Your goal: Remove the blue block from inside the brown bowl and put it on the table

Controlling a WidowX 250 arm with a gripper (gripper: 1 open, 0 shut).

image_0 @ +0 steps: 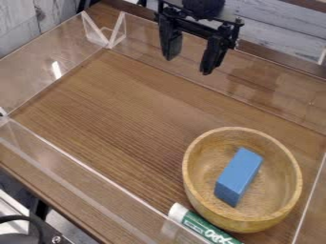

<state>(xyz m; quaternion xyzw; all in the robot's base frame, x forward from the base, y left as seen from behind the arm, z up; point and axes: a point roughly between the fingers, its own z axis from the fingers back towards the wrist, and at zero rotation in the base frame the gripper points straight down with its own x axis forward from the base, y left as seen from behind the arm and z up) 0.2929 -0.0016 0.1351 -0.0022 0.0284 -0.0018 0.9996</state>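
Note:
The blue block (238, 175) lies inside the brown bowl (203, 180), which sits at the table's near right. The block rests on the bowl's floor, angled slightly. My gripper (192, 55) hangs at the far side of the table (114, 105), well above and behind the bowl, with its two black fingers apart and nothing between them.
Low clear plastic walls (38, 148) edge the tabletop on the left, far and near sides. A white and green tube-like object (201, 227) lies beside the bowl at the near edge. Bare wood stretches left of the bowl.

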